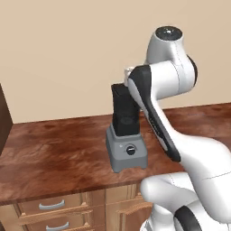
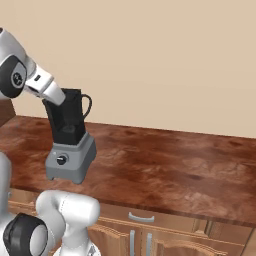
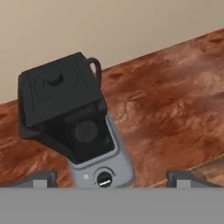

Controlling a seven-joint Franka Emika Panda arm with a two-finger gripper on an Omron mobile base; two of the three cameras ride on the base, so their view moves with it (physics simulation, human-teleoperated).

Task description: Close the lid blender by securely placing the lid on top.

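The blender (image 3: 98, 168) has a grey base with a round black knob (image 3: 103, 179) and stands on the wooden counter. Its tall black jar (image 1: 124, 110) rises from the base, with a loop handle (image 2: 88, 107) on one side. The lid (image 3: 57, 85), a flat black square slab, lies on the jar's rim and covers the opening. My gripper (image 3: 111, 180) hovers above and in front of the blender, looking down on the lid. It is open, the fingertips (image 3: 41, 178) are wide apart, and nothing is between them. In the left base view my forearm hides part of the jar.
The brown wooden counter (image 2: 175, 160) stretches far to the right of the blender (image 2: 70, 160). A beige wall runs behind it. Drawers (image 1: 52, 205) and cabinet doors sit below the front edge. A dark cabinet side (image 1: 3, 117) stands at the far left.
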